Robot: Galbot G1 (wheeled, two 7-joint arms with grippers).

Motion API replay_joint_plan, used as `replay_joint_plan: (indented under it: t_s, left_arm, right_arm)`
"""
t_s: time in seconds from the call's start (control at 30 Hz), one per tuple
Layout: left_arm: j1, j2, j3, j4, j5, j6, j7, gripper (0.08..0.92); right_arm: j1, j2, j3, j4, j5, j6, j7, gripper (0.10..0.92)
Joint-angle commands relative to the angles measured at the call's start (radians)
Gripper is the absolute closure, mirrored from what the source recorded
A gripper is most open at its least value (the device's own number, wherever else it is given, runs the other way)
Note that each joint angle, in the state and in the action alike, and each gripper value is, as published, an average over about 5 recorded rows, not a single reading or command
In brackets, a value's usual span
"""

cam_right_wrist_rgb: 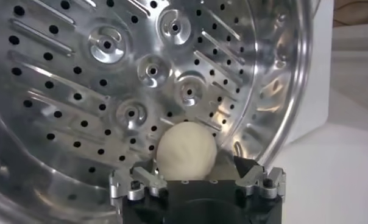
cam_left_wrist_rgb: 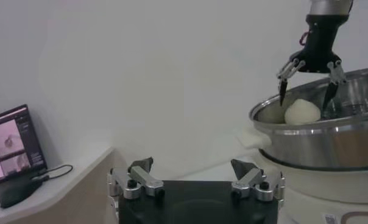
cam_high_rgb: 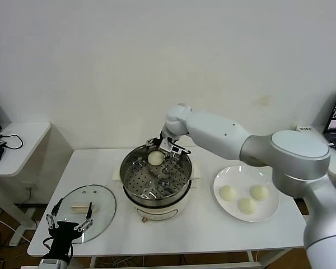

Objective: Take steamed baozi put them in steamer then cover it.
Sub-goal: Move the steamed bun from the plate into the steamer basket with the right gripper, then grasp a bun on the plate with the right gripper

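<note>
Head view, centre of frame: we see the right gripper [cam_high_rgb: 163,150] lowered into the steamer [cam_high_rgb: 156,175] at its far rim, w/ one baozi [cam_high_rgb: 155,158] lying directly between and just below the fingertips, on the perforated tray [cam_high_rgb: 151,180]. The bun is round, so no long axis governs the approach; the relation that matters is vertical, i.e. jaws straddle it from above. In the left wrist view, upper right, the two dark fingertips [cam_left_wrist_rgb: 283,91] stand spread either side of the bun [cam_left_wrist_rgb: 302,112] w/ a visible gap on each flank, so we judge the jaws open and not pinching, the bun resting on the tray rather than hanging. The right wrist view confirms: bun [cam_right_wrist_rgb: 186,151] sits at lower centre just ahead of the gripper [cam_right_wrist_rgb: 198,180], on the tray [cam_right_wrist_rgb: 111,91]. Three more baozi [cam_high_rgb: 247,205] lie on the white plate [cam_high_rgb: 227,178] at centre right of the head view, well apart from the steamer and on the right arm's side, so we judge that arm the nearer for the next pick. The cover [cam_high_rgb: 103,208] lies flat at lower left, handle [cam_high_rgb: 82,207] up, w/ the left gripper [cam_high_rgb: 69,219] hovering over it, jaws spread, holding nothing.
</note>
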Motion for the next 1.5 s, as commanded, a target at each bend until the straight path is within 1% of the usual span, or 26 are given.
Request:
replay_joint_plan:
  t_s: [0.03,0.1,0.2,0.43,0.57,0.7,0.87,1.1,1.33,1.5]
  left_arm:
    - [-0.003,0.012,-0.001,-0.002,-0.005,0.004,0.002,0.177]
    - [-0.006,0.02,-0.001,-0.002,-0.009,0.006,0.003,0.177]
    - [-0.015,0.032,0.0,-0.002,-0.016,0.012,0.005,0.177]
    - [-0.043,0.058,0.013,0.004,-0.031,0.024,0.01,0.177]
    - [-0.054,0.067,0.022,0.016,-0.033,0.026,0.011,0.177]
    - [-0.063,0.074,0.028,0.029,-0.033,0.027,0.012,0.177]
    - [-0.065,0.079,0.023,0.032,-0.036,0.03,0.012,0.177]
    - [-0.056,0.065,0.016,0.033,-0.032,0.032,0.011,0.177]
    - [-0.044,0.061,0.0,0.033,-0.03,0.032,0.011,0.177]
    - [-0.034,0.052,-0.01,0.023,-0.026,0.033,0.012,0.177]
  right_arm:
    - [0.161,-0.161,-0.035,0.261,0.333,-0.238,-0.116,0.203]
    - [0.202,-0.235,-0.043,0.344,0.416,-0.331,-0.129,0.202]
    - [0.246,-0.36,-0.045,0.444,0.489,-0.447,-0.134,0.203]
    - [0.295,-0.67,-0.075,0.66,0.514,-0.674,-0.158,0.202]
    - [0.26,-0.838,-0.085,0.736,0.493,-0.725,-0.16,0.203]
    - [0.155,-0.939,-0.04,0.766,0.433,-0.724,-0.16,0.202]
    - [0.01,-0.979,0.021,0.762,0.355,-0.711,-0.161,0.203]
    - [-0.234,-0.963,0.186,0.698,0.248,-0.703,-0.141,0.203]
    - [-0.436,-0.891,0.325,0.586,0.157,-0.67,-0.14,0.202]
    - [-0.459,-0.799,0.347,0.477,0.125,-0.639,-0.141,0.203]
